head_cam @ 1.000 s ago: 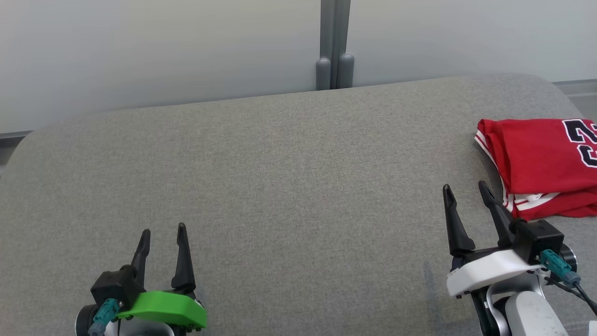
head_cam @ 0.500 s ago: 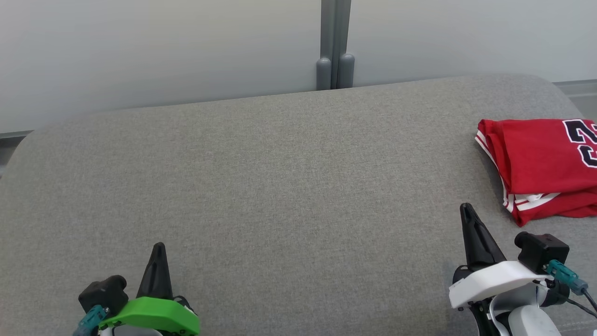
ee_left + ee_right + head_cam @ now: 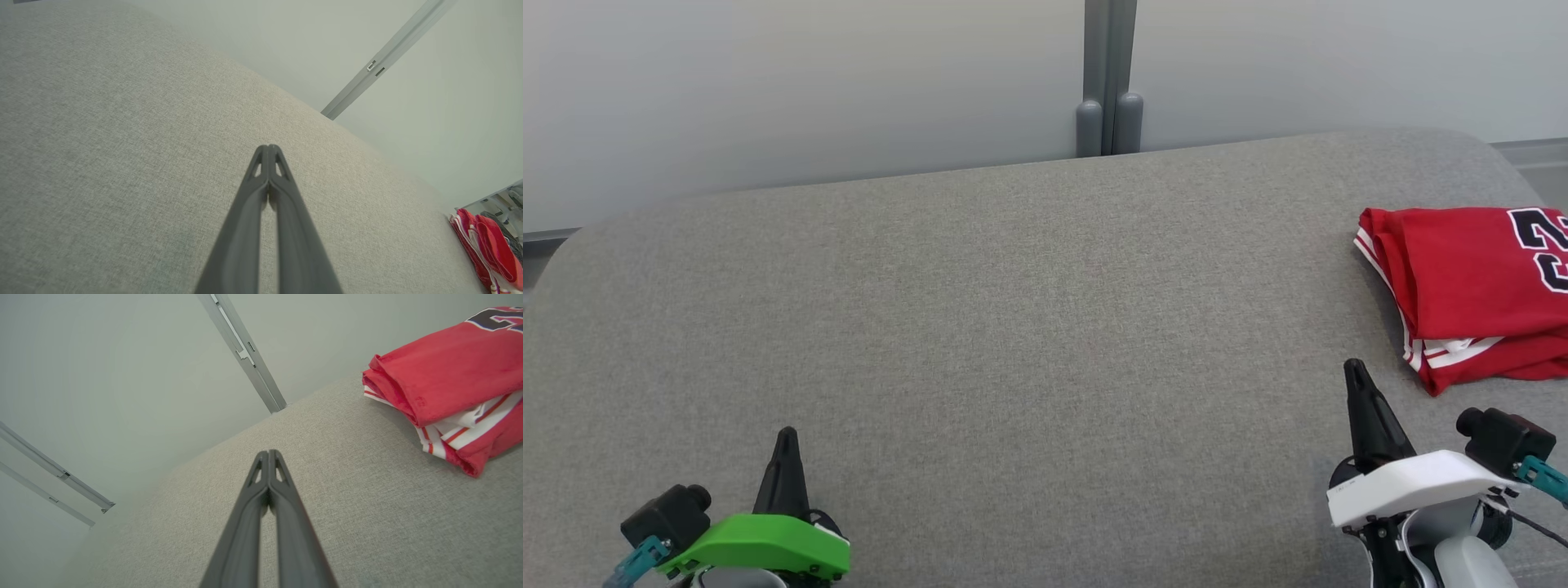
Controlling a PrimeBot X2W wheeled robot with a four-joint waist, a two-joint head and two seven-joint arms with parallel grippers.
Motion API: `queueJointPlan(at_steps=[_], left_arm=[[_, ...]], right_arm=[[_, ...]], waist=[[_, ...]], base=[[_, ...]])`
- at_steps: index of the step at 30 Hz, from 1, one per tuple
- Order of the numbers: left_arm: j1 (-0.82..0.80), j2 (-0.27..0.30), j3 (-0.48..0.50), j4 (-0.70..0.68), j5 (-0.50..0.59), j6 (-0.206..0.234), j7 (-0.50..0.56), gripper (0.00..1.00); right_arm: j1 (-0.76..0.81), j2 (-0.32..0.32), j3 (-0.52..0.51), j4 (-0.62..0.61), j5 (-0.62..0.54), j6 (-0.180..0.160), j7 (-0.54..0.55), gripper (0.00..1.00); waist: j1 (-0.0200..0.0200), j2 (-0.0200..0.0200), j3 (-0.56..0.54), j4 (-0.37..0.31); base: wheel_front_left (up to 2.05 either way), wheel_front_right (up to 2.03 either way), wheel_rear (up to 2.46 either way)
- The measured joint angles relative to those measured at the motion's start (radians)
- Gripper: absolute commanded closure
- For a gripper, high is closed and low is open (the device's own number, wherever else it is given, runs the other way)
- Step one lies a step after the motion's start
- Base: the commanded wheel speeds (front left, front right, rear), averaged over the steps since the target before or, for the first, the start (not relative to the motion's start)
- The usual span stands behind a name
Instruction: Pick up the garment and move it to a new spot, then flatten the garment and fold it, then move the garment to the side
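Observation:
The garment (image 3: 1474,286) is a red jersey with white stripes and a black number, folded into a compact stack at the right edge of the grey cushioned surface (image 3: 1029,327); it also appears in the right wrist view (image 3: 445,379) and the left wrist view (image 3: 486,245). My right gripper (image 3: 1354,369) sits low at the lower right, shut and empty, a short way in front and left of the jersey. At the lower left, my left gripper (image 3: 787,437) is shut on nothing, far from the jersey. Both wrist views show the fingers pressed together (image 3: 268,149) (image 3: 268,454).
A pale wall with a grey vertical post (image 3: 1109,77) stands behind the surface. The surface's rounded far edge runs across the head view. Some clutter (image 3: 504,204) shows beyond the jersey in the left wrist view.
Both grippers went from open to shut, and both arms drew back toward the bottom of the head view. The jersey has not moved.

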Motion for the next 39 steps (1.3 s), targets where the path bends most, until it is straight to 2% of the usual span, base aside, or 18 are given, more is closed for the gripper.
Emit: queueJointPlan(at_steps=[18, 39], left_arm=[[-0.016, -0.008, 0.046, -0.009, -0.228, -0.027, 0.072, 1.00], [-0.036, -0.011, 0.094, -0.023, -0.441, -0.053, 0.142, 1.00]], right_arm=[[0.000, -0.001, -0.020, 0.002, 0.263, 0.000, 0.053, 1.00], [-0.001, -0.002, -0.039, 0.004, 0.517, 0.000, 0.100, 1.00]], waist=[[0.0000, 0.0000, 0.001, -0.001], [0.0000, 0.0000, 0.003, -0.002]], base=[[0.00, 0.00, 0.00], [0.00, 0.00, 0.00]])
